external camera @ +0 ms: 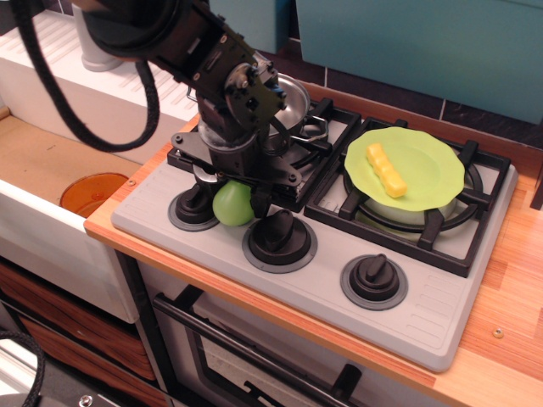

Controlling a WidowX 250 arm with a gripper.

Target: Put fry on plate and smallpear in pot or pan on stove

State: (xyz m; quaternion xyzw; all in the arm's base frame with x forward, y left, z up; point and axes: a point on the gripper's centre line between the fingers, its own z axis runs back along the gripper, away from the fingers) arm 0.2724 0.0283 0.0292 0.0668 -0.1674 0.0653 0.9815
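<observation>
The smallpear (231, 206) is light green and sits on the grey stove (424, 314) between the left knob (194, 206) and the middle knob (279, 235). My gripper (233, 193) is down over it, with a black finger pressed against each side, shut on the pear. The shiny steel pan (296, 100) stands on the left burner behind my arm, partly hidden. The yellow fry (386, 170) lies on the lime-green plate (424, 165), which rests on the right burner grate.
A third knob (374, 278) is at the front right. An orange bowl (93, 193) lies in the sink to the left. A white drainboard (51, 59) runs along the back left. Wooden counter (509, 305) lies to the right of the stove.
</observation>
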